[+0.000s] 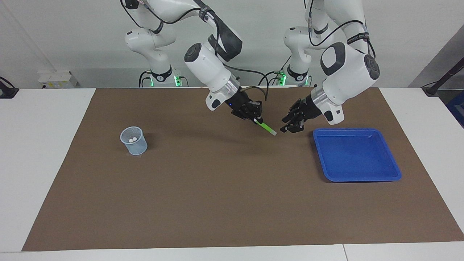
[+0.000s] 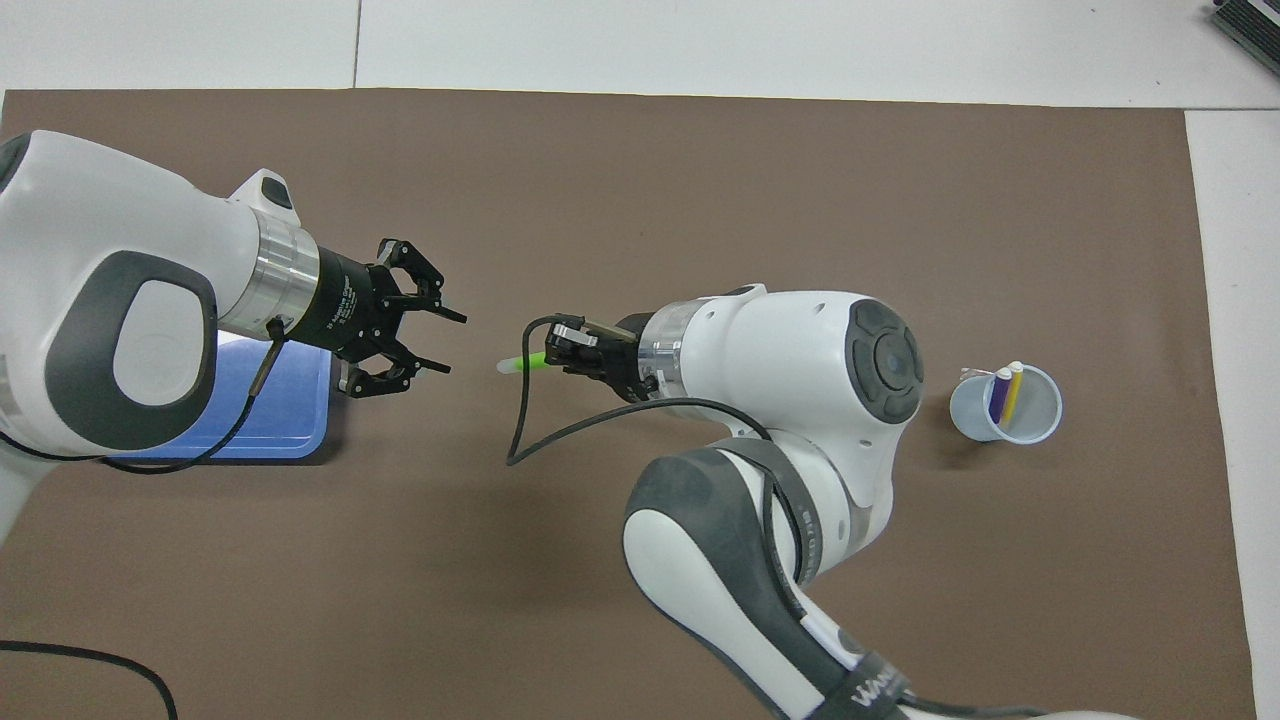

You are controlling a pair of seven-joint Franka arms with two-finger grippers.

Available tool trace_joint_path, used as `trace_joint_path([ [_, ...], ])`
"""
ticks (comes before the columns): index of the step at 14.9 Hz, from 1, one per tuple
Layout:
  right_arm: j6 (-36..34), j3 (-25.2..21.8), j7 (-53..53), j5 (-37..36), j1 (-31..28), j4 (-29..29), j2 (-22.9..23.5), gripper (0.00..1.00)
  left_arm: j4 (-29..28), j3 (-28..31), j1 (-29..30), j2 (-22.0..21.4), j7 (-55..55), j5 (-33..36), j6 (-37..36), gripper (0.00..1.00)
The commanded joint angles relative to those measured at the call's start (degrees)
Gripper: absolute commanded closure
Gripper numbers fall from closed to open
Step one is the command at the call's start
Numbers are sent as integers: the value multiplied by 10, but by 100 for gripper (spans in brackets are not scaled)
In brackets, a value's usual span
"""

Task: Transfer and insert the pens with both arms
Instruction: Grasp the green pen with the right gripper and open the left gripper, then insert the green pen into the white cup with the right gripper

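My right gripper (image 1: 258, 120) is shut on the bright green pen (image 1: 267, 128), held in the air over the middle of the brown mat; it also shows in the overhead view (image 2: 523, 363), its whitish tip pointing at my left gripper. My left gripper (image 1: 290, 125) is open and empty, in the air over the mat beside the blue tray (image 1: 357, 154), a short gap from the pen's tip. The purple pen (image 2: 998, 395) and the yellow pen (image 2: 1013, 390) stand in the clear cup (image 2: 1005, 404) at the right arm's end of the mat. The facing view shows only their whitish caps in the cup (image 1: 133, 141).
The blue tray (image 2: 270, 420) lies on the mat at the left arm's end, with nothing in it in the facing view. The brown mat (image 1: 232, 203) covers most of the white table. A black cable (image 2: 520, 430) hangs from the right wrist.
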Motion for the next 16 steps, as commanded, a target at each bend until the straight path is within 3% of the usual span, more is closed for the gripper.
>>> trace_joint_path([
  [1,-137,5,-46,-76,-50,16,-45,100,-19,8,-7,-19,17,-8,-7,42],
  [5,-349,3,-235,-143,-158,18,-112,100,-20,12,-1,-30,216,21,-84,43],
  [8,-429,3,-450,-255,-238,17,-128,100,-20,15,8,-33,410,86,-124,44],
  [10,-424,5,-564,-318,-268,8,-130,100,-19,15,22,-33,505,111,-142,45],
  [12,-404,4,-604,-342,-278,-17,-139,100,-18,15,23,-33,574,153,-144,45],
  [16,-300,3,-731,-373,-312,-108,-168,100,-14,15,41,-33,698,219,-142,45],
])
